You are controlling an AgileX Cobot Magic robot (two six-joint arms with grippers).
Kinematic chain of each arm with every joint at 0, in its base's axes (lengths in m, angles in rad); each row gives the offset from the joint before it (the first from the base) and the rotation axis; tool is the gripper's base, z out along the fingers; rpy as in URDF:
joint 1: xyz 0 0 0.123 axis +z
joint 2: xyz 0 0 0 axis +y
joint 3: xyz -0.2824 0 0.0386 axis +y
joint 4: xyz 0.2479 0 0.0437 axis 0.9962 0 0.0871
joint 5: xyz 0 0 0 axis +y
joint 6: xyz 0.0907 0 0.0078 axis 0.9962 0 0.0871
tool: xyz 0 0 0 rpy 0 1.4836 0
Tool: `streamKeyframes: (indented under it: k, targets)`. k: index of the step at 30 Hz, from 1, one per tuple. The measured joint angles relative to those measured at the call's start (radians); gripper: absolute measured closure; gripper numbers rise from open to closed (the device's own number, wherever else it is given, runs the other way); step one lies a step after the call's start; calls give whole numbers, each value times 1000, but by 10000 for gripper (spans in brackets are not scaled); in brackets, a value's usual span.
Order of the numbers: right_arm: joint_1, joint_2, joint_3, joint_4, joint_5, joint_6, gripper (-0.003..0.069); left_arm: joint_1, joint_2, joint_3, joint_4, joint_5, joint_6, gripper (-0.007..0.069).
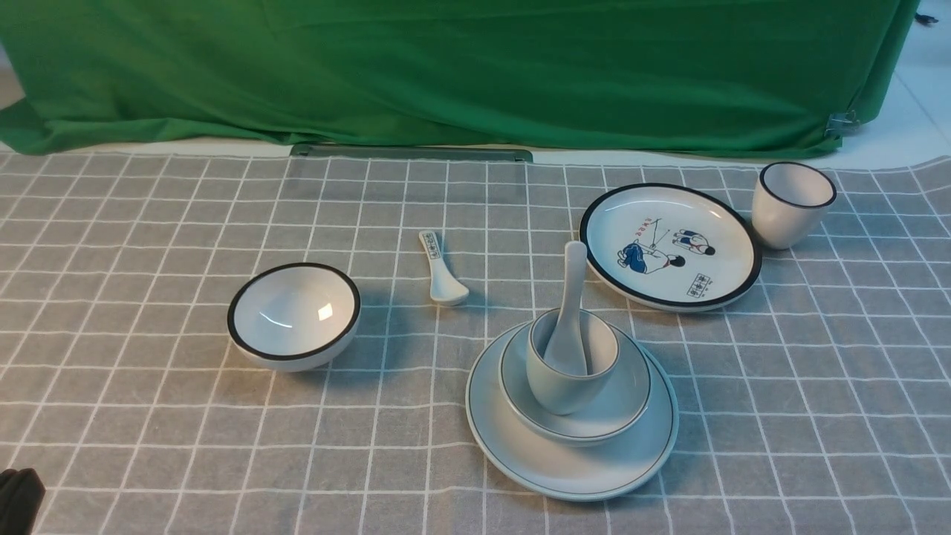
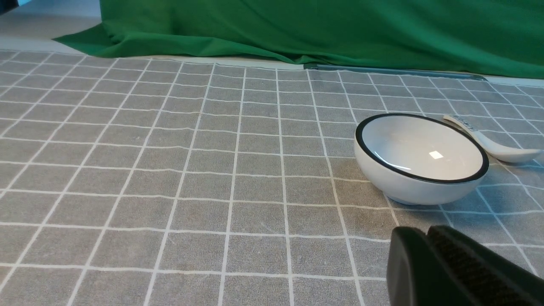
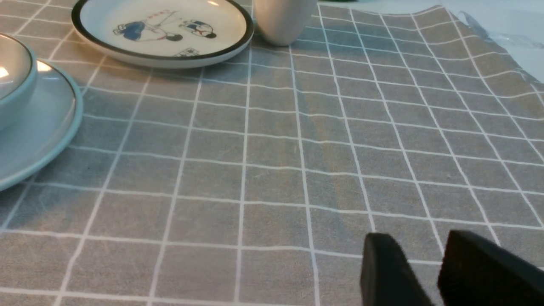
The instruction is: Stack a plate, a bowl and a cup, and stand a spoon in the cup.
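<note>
Stack's built: pale blue-grey plate carries the bowl, the cup sits in it, and the white soup spoon stands inside, handle leaning toward 12 o'clock. Right gripper, slightly parted and empty, has the stack off at 10 o'clock, nearer than the left gripper, pressed closed, empty.

The left gripper shows matte black jaws with rounded tips and a finely textured inner pad. The right gripper has the same plain black, blunt-edged jaws.
</note>
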Motion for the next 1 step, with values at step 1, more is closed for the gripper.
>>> streamKeyframes:
  k: [1]
  targets:
    - [0,0,0,0,0,0,417,0,0,0,0,0,0,607]
